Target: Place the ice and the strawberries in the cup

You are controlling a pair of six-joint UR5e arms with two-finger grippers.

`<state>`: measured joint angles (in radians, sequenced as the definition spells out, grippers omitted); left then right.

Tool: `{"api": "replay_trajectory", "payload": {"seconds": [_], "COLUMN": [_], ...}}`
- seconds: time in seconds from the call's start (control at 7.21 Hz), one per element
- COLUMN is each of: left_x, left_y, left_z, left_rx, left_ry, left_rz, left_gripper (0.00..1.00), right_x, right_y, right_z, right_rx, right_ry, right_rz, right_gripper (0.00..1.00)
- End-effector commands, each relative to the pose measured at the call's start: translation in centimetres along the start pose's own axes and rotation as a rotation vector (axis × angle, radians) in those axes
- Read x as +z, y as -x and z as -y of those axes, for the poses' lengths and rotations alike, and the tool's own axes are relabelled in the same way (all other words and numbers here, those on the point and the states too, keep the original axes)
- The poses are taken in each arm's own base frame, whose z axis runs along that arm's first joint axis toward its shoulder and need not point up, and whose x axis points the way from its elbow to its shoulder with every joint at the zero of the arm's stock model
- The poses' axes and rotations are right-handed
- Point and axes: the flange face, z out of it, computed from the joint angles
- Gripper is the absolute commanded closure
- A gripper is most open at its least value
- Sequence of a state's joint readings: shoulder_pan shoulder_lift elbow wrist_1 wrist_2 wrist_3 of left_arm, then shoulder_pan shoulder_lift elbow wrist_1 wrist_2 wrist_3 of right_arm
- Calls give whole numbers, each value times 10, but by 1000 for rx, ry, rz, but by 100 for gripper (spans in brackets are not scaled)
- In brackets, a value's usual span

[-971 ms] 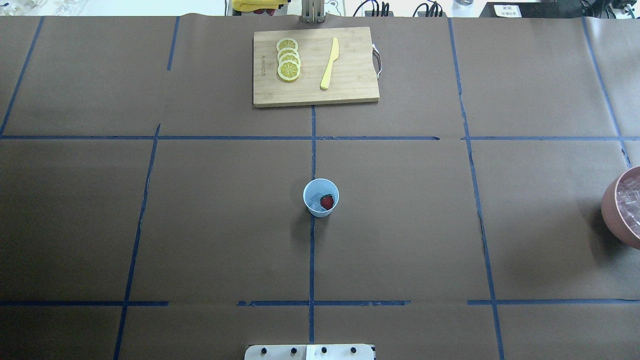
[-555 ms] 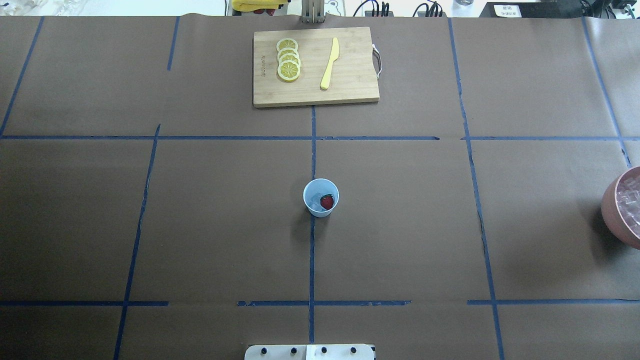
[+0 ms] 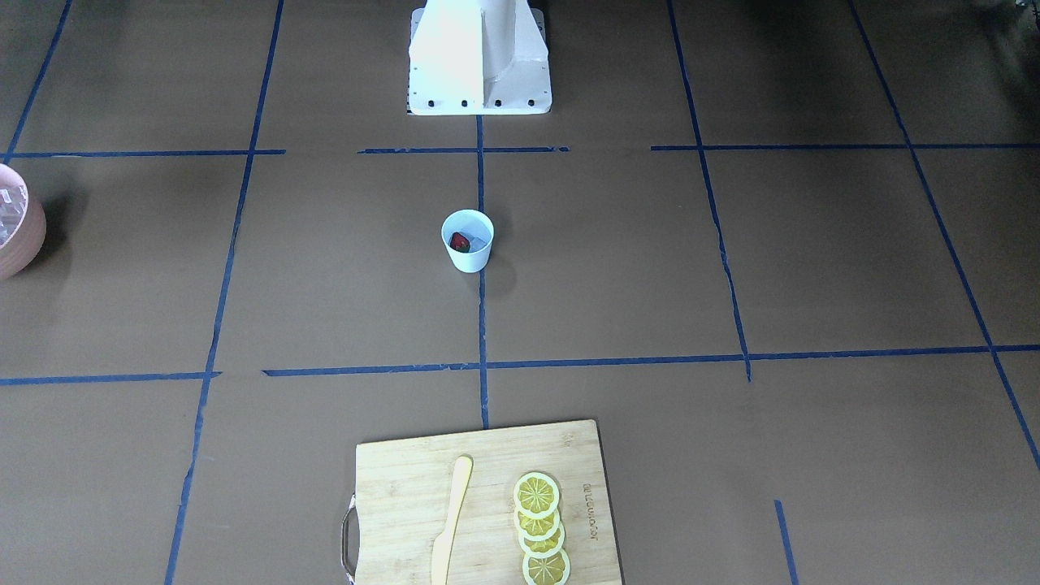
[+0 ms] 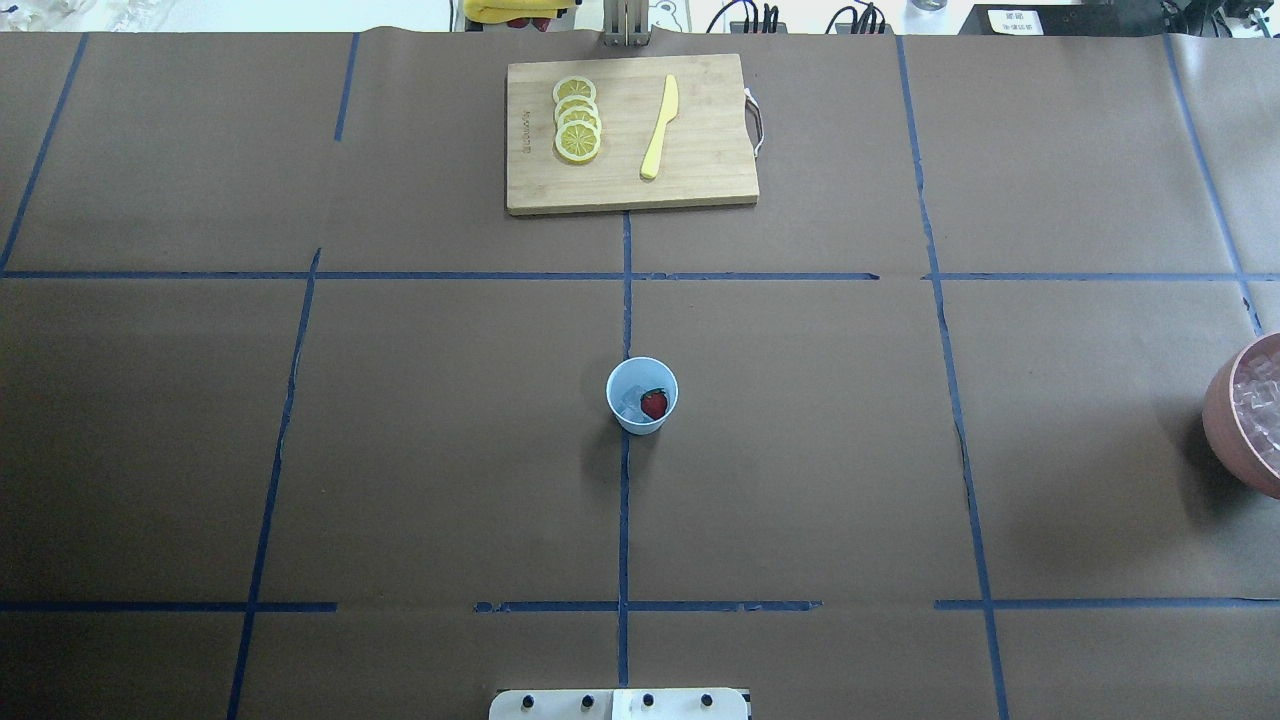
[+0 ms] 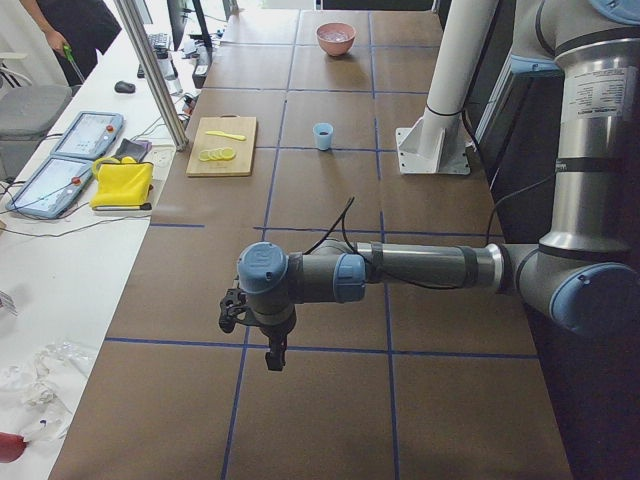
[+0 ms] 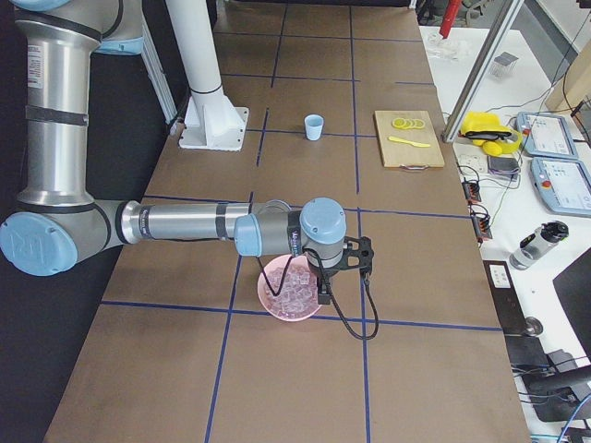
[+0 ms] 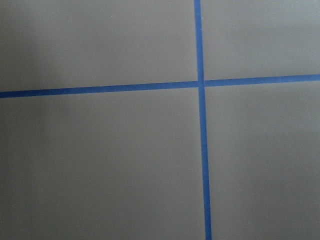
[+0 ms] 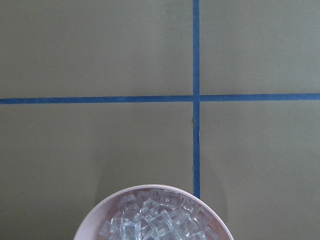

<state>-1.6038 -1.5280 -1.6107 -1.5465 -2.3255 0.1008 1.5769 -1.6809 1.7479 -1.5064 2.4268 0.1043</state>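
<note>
Left gripper (image 5: 272,358) hangs over bare table (image 5: 330,420), right gripper (image 6: 322,293) over the bowl (image 4: 1222,420); claw spread on both: cannot tell. Bowl lies at 3 o'clock from cup (image 4: 641,426). Cup, table centre, holds strawberry (image 4: 654,404) at 3 o'clock, ice (image 4: 628,404) at 9. Task looks done; nothing left.

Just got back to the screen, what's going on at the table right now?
Nothing is being handled. The cup stands alone at mid-table with the strawberry and some ice inside. Both arms are out at the table ends: the left gripper hangs over bare table, and the right gripper hangs by the pink bowl, which holds more ice. Whether either is open cannot be told. The lemon slices and yellow knife lie on the cutting board.
</note>
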Motion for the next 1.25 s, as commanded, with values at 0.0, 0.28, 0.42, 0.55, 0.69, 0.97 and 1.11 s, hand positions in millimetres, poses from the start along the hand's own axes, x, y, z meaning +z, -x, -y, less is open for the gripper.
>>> {"api": "replay_trajectory", "payload": {"seconds": [0.0, 0.28, 0.42, 0.55, 0.69, 0.97, 1.11], "left_x": [9, 9, 10, 12, 12, 11, 12], "left_y": [7, 7, 3, 2, 2, 1, 2], "left_z": [-11, -11, -11, -12, -12, -12, -12], "left_rx": [0, -8, -17, -18, -18, -16, -17], "left_ry": [-19, -16, -13, -12, -12, -14, -13], "left_rz": [2, -2, -54, -79, -79, -79, -77], "left_gripper": [0, 0, 0, 0, 0, 0, 0], "right_x": [0, -1, -1, -1, -1, -1, -1], "right_y": [0, 1, 1, 1, 1, 1, 1], "right_z": [1, 1, 1, 1, 1, 1, 1], "right_rx": [0, -1, -3, -4, -4, -6, -6], "right_ry": [0, -1, -2, -2, -2, -2, -2], "right_rz": [0, 0, 0, 0, 0, 0, 0], "right_gripper": [1, 1, 1, 1, 1, 1, 1]}}
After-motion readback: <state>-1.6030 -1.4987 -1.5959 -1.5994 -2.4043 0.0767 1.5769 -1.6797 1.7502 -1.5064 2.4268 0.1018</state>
